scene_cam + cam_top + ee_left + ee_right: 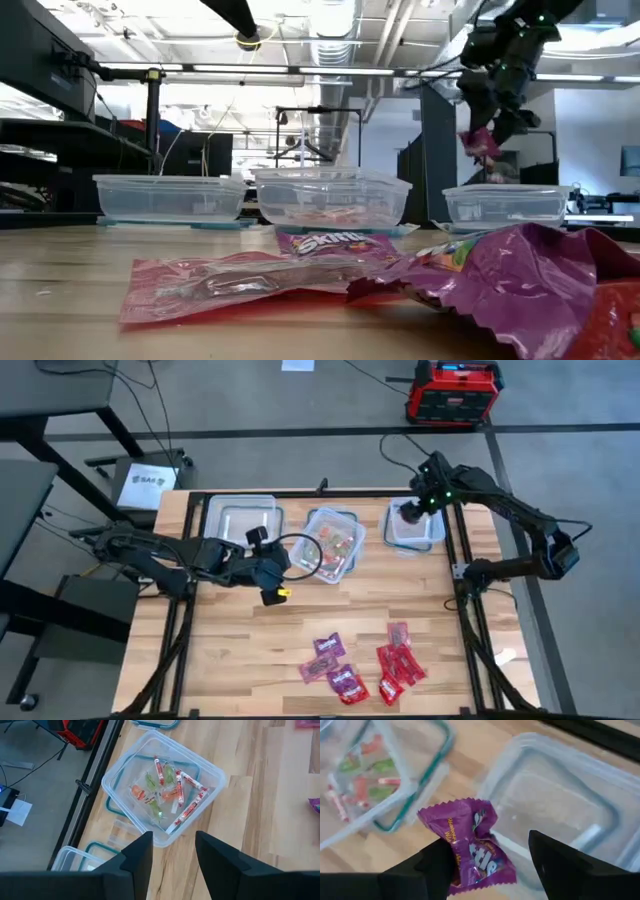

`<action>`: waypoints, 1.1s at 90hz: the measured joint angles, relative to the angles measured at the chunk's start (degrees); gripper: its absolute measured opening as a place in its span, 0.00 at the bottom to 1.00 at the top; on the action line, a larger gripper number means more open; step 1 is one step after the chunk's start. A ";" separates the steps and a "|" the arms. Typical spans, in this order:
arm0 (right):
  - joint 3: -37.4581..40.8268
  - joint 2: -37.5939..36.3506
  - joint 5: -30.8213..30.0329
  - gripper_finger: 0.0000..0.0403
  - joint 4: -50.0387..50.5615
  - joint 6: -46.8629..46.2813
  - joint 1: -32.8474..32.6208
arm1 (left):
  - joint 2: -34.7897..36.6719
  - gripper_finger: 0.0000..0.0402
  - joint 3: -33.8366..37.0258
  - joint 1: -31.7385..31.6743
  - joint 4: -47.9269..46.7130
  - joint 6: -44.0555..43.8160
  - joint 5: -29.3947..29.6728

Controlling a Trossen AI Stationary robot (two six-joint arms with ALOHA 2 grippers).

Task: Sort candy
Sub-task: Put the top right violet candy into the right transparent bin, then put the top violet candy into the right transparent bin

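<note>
Over the empty container [415, 528] at two o'clock, the right gripper [485, 865] pinches a purple candy packet [470, 845], while the left gripper [172, 855] hovers spread near the middle container [162, 785].

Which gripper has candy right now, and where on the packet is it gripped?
The right gripper holds a purple candy packet by its lower end, above the right-hand container. The left gripper is open and holds nothing.
</note>
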State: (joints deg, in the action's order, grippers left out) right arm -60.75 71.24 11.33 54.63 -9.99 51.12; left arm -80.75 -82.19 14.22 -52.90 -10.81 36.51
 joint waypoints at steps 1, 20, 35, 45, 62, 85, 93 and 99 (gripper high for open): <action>0.00 0.01 0.18 0.57 0.00 0.03 -0.01 | 0.00 0.33 0.00 0.00 0.08 0.00 0.00; 0.00 0.01 2.12 0.57 -1.77 1.36 -0.43 | -0.04 0.33 7.83 -1.51 25.73 7.76 -0.19; 0.00 0.01 1.49 0.57 -2.68 1.78 -0.27 | -0.09 0.33 15.33 -3.84 42.16 13.10 -3.50; 0.00 0.01 -0.85 0.57 -1.87 5.08 -0.20 | 0.04 0.33 15.45 -4.76 42.48 13.20 -3.45; 0.00 -0.01 2.62 0.57 5.65 10.49 -8.61 | 0.17 0.33 15.39 -4.29 40.91 13.22 -3.57; 0.05 -0.01 1.01 0.57 8.48 3.29 -36.16 | 0.17 0.33 15.39 -3.85 35.22 14.47 -3.55; 0.07 -0.01 -2.93 0.57 1.73 -0.56 -45.88 | 0.17 0.33 15.41 -3.85 33.73 14.51 -3.56; 0.49 0.05 -7.98 0.57 -5.41 -2.58 -52.45 | 0.17 0.33 15.41 -3.76 33.86 14.51 -3.56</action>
State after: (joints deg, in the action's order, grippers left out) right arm -60.26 71.29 3.34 49.22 -12.56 -1.33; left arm -80.58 -66.78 10.46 -19.04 3.70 32.95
